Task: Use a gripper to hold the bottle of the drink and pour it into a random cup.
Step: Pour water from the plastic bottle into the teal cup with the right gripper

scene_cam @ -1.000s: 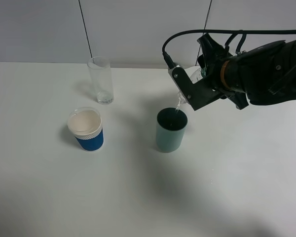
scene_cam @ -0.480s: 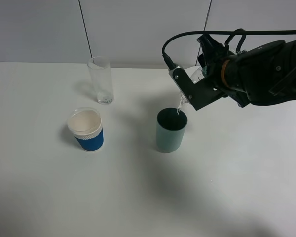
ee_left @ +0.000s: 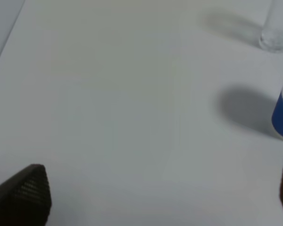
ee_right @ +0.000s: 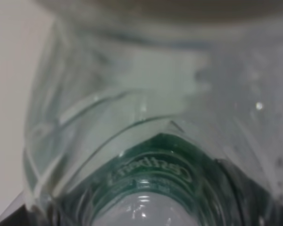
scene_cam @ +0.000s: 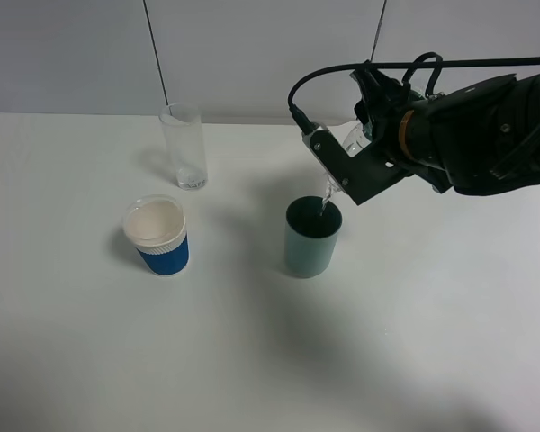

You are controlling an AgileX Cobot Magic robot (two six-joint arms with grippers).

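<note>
My right gripper (scene_cam: 369, 148) pinches the bottle (scene_cam: 349, 142) between its fingers, tipped neck-down just above the cup (scene_cam: 311, 241) so the thin stream lands inside. The left gripper (ee_left: 155, 197) hangs idle over the table (scene_cam: 252, 360), fingers spread, out of the way. I count one bottle, one cup, one paper cup (scene_cam: 158, 236), one glass (scene_cam: 184, 144)

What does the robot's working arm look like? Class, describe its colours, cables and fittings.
The right arm is bulky and black, with an orange band near its tool, a black metal bracket fixed in front, and black cables looping above.
</note>
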